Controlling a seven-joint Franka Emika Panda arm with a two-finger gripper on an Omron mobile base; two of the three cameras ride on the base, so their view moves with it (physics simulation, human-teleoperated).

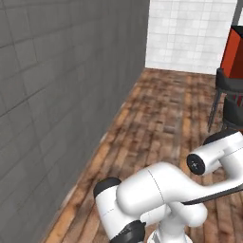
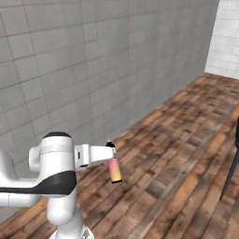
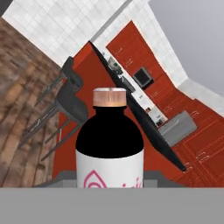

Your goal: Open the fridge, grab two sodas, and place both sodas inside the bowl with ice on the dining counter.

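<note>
Right base view: 1 soda (image 2: 114, 171) is clamped in the gripper (image 2: 111, 154). It could be dropped if the base is turned too sharply toward the dining counter (image 3: 131, 109).

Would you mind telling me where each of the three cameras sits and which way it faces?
Left base view: behind the arm's left, facing a grey tiled wall and plank floor; white arm links lower right.
Right base view: behind the arm's right, same wall and floor; the pincer shut on a soda.
Hand view: on the hand, looking past the soda towards the dining counter and stools.
Both base views share wall and floor.
</note>
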